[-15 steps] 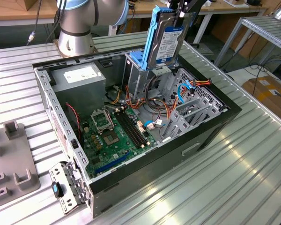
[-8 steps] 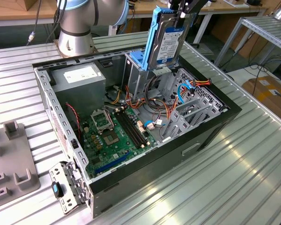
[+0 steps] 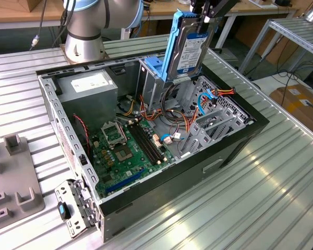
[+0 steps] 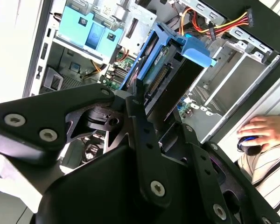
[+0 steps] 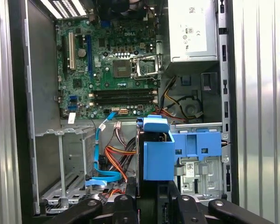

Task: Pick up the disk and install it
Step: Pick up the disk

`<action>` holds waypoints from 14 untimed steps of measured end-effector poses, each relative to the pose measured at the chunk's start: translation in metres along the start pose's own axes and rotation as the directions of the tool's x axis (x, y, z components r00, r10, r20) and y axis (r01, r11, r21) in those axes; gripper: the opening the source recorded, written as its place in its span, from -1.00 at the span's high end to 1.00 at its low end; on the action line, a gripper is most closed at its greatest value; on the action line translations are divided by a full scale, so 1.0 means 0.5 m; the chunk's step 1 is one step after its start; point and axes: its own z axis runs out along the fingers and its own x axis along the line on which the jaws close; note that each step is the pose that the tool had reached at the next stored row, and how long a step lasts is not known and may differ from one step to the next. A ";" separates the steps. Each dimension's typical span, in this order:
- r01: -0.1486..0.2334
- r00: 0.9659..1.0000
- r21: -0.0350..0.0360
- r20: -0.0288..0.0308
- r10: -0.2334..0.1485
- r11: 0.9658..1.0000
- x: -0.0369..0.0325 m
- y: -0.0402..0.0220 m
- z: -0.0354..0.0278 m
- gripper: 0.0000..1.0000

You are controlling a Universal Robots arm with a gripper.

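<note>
Disk hangs on edge, clenched in the gripper, over the case at 1 o'clock from the motherboard, likely so it can drop straight in.

Disk: silver metal body, white-and-blue printed label, blue side rails.
Motherboard: green, with black memory slots.
Power-supply box: grey, white sticker.
Computer case: black outside, bare grey metal inside.
Wire bundle: red, yellow, orange.
Flat cable: light blue.
Table: silver, ribbed in parallel strips.
Sleeve: white with thin dark stripes.
</note>
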 end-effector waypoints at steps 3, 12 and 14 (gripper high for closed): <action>0.000 1.000 0.000 -0.003 0.000 1.000 0.002 0.000 0.000 0.30; 0.000 1.000 0.000 -0.003 0.000 1.000 0.005 0.000 0.000 0.30; 0.000 1.000 0.000 -0.003 0.000 1.000 0.008 0.000 0.000 0.30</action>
